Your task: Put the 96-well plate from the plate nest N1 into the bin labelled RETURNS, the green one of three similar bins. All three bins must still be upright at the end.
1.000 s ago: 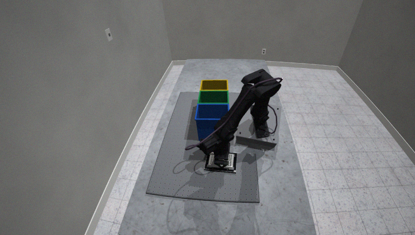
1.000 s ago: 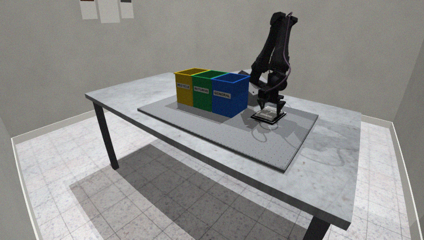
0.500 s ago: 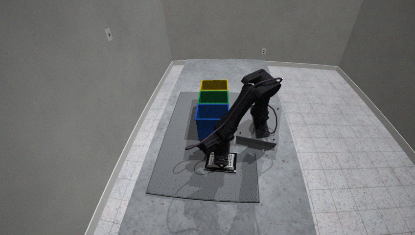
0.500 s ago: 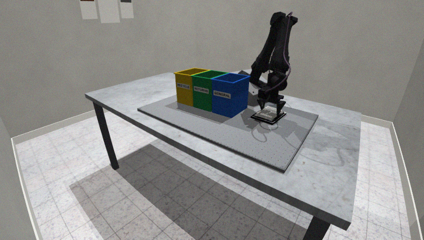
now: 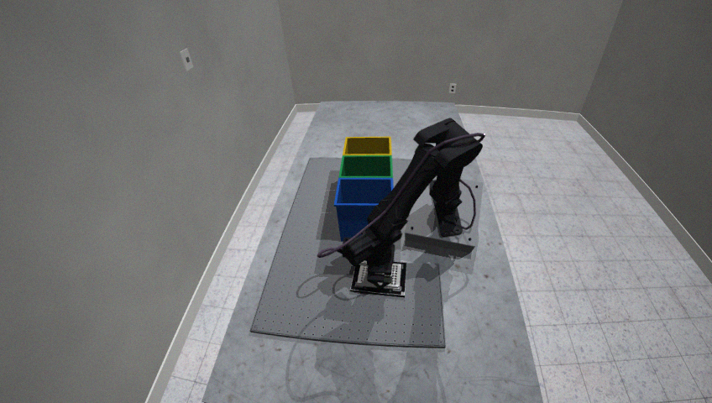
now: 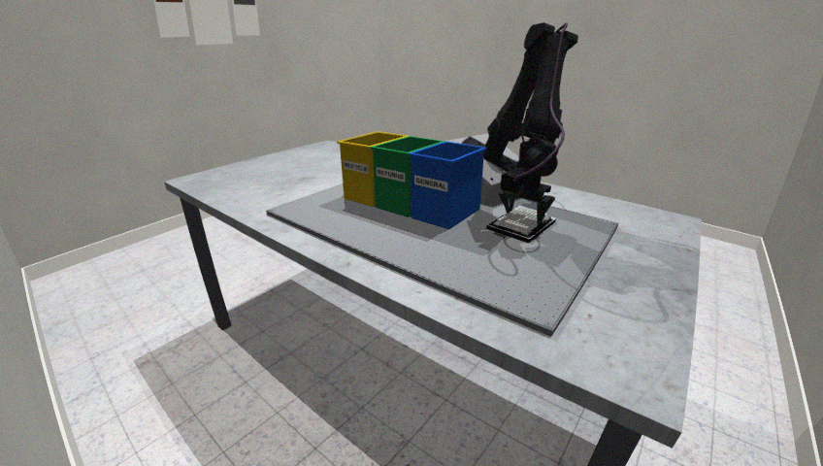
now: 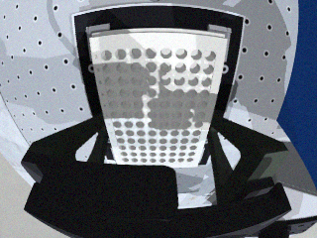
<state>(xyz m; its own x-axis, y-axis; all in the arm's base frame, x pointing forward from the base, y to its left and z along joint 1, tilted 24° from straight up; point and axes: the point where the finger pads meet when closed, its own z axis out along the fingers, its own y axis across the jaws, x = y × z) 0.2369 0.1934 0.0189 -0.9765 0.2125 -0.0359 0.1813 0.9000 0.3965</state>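
The white 96-well plate (image 5: 395,274) (image 6: 521,217) (image 7: 156,94) lies in the black plate nest N1 (image 5: 378,290) (image 6: 511,232) (image 7: 154,17) on the perforated grey board. My gripper (image 5: 379,275) (image 6: 524,210) (image 7: 158,117) reaches straight down over it and is shut on the plate, one finger on each long side. The plate still rests in the nest. The green RETURNS bin (image 5: 366,166) (image 6: 395,173) stands upright in the middle of the row of three bins, behind and to the left of the nest.
The blue GENERAL bin (image 5: 355,206) (image 6: 445,183) (image 7: 302,89) stands upright closest to the nest. The yellow bin (image 5: 367,145) (image 6: 360,171) stands upright at the far end. The arm stands on a low grey block. The grey board (image 5: 309,299) (image 6: 462,271) lies on the table.
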